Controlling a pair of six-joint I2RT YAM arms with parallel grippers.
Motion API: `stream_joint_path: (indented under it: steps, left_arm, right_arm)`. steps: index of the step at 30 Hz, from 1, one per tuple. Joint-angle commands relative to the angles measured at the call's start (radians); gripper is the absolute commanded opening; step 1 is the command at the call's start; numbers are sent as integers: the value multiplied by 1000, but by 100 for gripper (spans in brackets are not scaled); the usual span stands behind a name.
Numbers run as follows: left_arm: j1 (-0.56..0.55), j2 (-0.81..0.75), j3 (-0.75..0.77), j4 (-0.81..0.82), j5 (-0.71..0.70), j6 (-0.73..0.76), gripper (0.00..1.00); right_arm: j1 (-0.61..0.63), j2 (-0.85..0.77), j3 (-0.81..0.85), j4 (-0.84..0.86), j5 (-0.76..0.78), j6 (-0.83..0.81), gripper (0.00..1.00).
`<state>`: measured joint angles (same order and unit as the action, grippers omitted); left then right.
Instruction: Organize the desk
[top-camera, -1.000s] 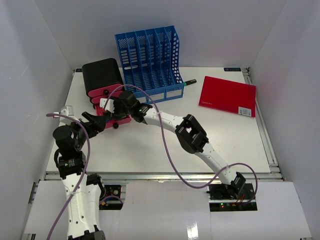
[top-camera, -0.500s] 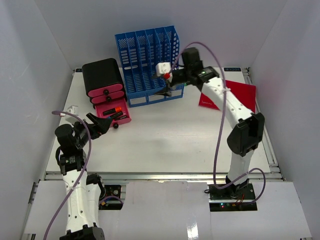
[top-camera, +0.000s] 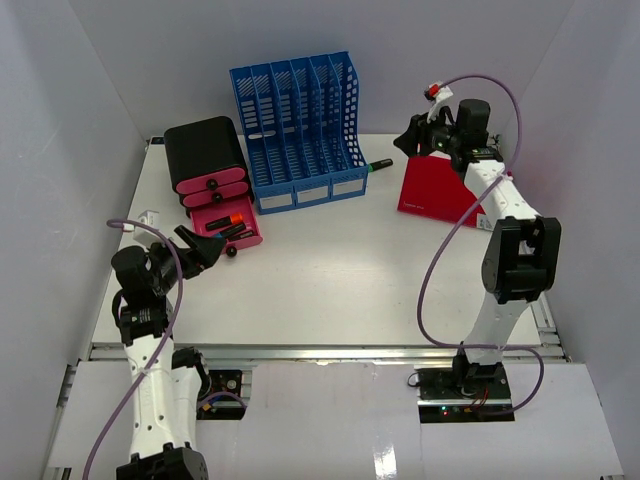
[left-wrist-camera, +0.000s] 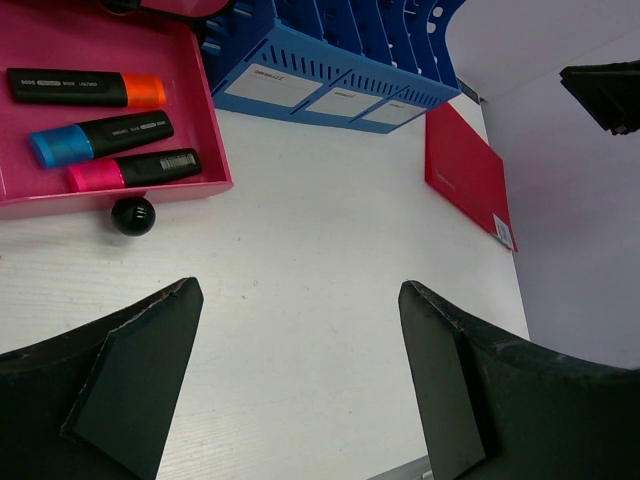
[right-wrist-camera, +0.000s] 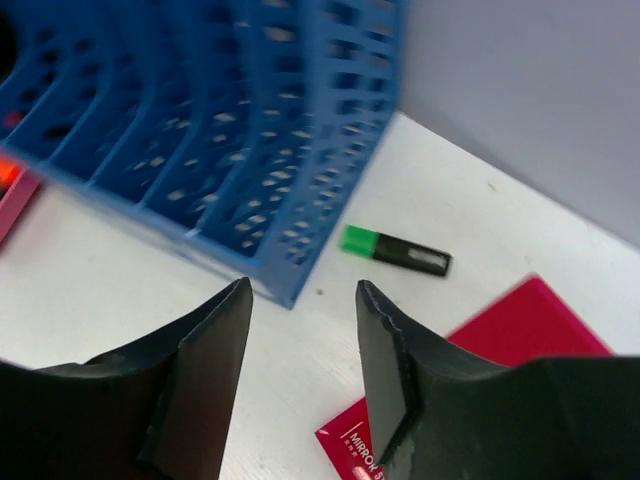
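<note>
The white desk (top-camera: 330, 280) carries a blue file rack (top-camera: 300, 125) at the back and a black drawer unit (top-camera: 205, 155) to its left. The unit's pink bottom drawer (top-camera: 247, 240) is pulled out and holds an orange marker (left-wrist-camera: 85, 88), a blue marker (left-wrist-camera: 100, 137) and a pink marker (left-wrist-camera: 135, 168). A green highlighter (top-camera: 378, 165) lies right of the rack, and also shows in the right wrist view (right-wrist-camera: 395, 251). A red notebook (top-camera: 440, 195) lies at the back right. My left gripper (top-camera: 200, 247) is open and empty near the drawer. My right gripper (top-camera: 405, 140) is half open and empty, raised above the highlighter and notebook.
The drawer's black knob (left-wrist-camera: 132, 215) faces the left gripper (left-wrist-camera: 298, 290). In the right wrist view the rack (right-wrist-camera: 220, 130) and notebook (right-wrist-camera: 530, 315) flank the right gripper (right-wrist-camera: 300, 290). White walls enclose three sides. A metal rail (top-camera: 320, 350) runs along the front edge.
My right arm has swung from the pink drawer at the left, past the rack, to the back right over the notebook. The left arm has barely moved.
</note>
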<state>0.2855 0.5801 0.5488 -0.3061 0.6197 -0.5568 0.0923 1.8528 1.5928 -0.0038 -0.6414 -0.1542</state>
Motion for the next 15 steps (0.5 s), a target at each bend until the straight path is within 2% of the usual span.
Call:
stream_joint_path:
  steps: [1,3,6,9,15]
  left_arm:
    - [1,4,-7,21,18,14,91]
    - [1,11,-10,21,20,15,91]
    - [1,17,-12,22,21,17,91]
    - [1,17,-14,22,22,22,91]
    - [1,32,-24,44,37,32,91]
  right_arm:
    - [17,153,139,99,314,346,50]
    - [27,300,312,10,368,379,48]
    - [52,428,480,-27,452,381,48]
    - [95,476,482,89,566,308,48]
    - [135,603,562,168,620,259,48]
